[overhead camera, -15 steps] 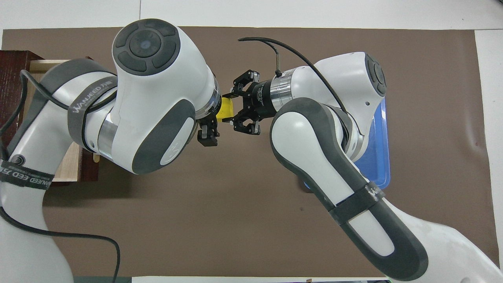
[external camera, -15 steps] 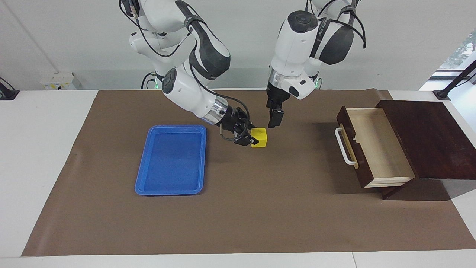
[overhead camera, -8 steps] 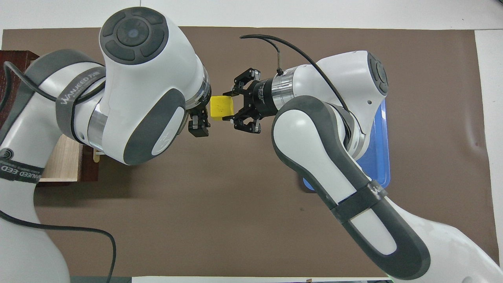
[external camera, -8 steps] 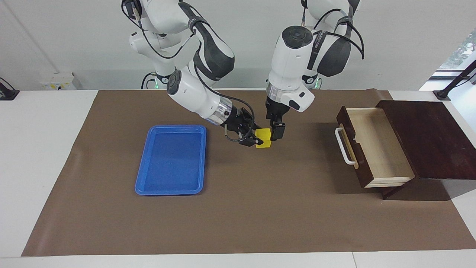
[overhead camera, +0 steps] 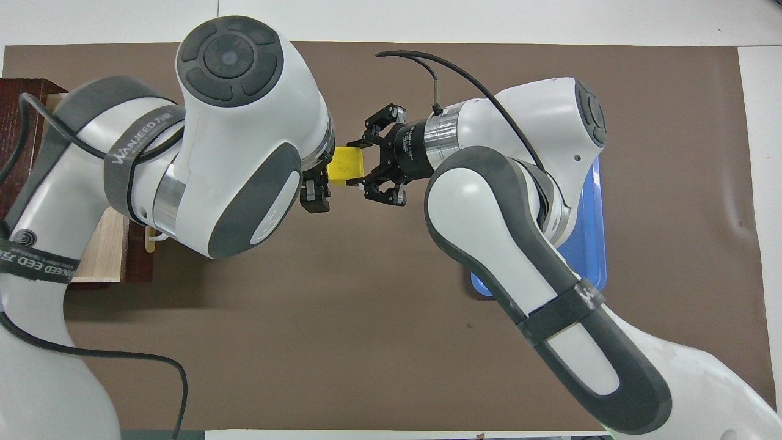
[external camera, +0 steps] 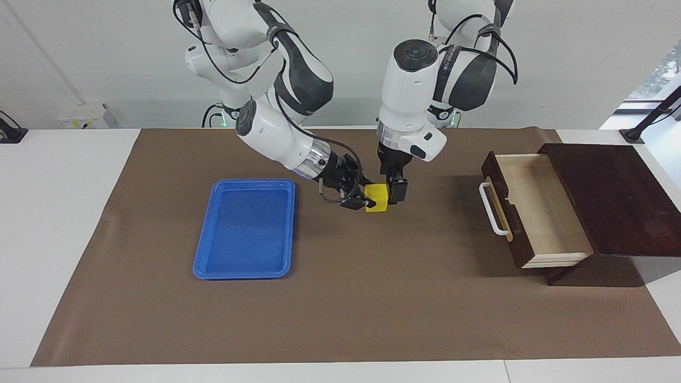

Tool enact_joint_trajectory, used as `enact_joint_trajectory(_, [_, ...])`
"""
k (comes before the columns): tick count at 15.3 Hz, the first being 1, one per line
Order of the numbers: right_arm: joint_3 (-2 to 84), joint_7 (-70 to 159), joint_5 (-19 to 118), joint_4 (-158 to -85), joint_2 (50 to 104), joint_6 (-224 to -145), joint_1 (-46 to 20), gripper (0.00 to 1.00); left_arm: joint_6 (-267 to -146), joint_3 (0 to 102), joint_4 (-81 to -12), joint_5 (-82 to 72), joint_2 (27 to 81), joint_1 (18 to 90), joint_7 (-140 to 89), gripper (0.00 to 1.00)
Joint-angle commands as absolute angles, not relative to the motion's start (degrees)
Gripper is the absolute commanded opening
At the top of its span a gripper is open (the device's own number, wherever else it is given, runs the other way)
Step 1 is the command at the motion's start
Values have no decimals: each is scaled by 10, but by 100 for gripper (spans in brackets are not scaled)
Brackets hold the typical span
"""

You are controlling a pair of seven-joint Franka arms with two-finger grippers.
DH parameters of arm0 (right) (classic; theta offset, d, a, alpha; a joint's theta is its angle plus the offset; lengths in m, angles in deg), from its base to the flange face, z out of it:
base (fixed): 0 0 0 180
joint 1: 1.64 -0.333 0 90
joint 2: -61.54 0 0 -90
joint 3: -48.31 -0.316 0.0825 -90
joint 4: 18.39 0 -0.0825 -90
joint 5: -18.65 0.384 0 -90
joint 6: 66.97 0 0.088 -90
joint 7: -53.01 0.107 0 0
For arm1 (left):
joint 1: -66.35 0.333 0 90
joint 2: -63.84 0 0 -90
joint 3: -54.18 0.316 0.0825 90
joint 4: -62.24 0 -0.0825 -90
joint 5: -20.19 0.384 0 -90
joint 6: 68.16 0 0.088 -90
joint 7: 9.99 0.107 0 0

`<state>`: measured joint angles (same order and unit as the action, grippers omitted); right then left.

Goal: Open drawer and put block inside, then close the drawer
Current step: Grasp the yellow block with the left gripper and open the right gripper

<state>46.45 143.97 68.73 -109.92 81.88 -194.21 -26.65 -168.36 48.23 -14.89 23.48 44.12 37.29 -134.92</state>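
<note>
Your stock, largest first:
Drawer (external camera: 532,213): already open, empty; filling and closing remain.
Left gripper (external camera: 396,190): released, at the block's side.
Right gripper (external camera: 362,200): clenched on the block.
Block (external camera: 376,198): mid-counter, awaiting handover.

We see a matt brown sheet (external camera: 340,298) like paper over the smooth white counter (external camera: 64,223). The box (external camera: 617,197) looks like dark polished wood; its drawer (external camera: 542,207) is pale bare wood inside. The tray (external camera: 245,229) looks like glossy blue plastic. The block (external camera: 378,198) is smooth yellow. Both arms wear glossy white shells.
</note>
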Motion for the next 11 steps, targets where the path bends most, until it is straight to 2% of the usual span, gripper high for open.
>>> enact_joint_trajectory(1, [460, 1448, 699, -1087, 825, -1934, -259, 0, -1690, 488, -130, 246, 429, 362, -1362, 100])
enact_joint_trajectory(11, [460, 1447, 699, -1087, 825, -1934, -259, 0, -1732, 488, -168, 257, 432, 357, -1371, 100])
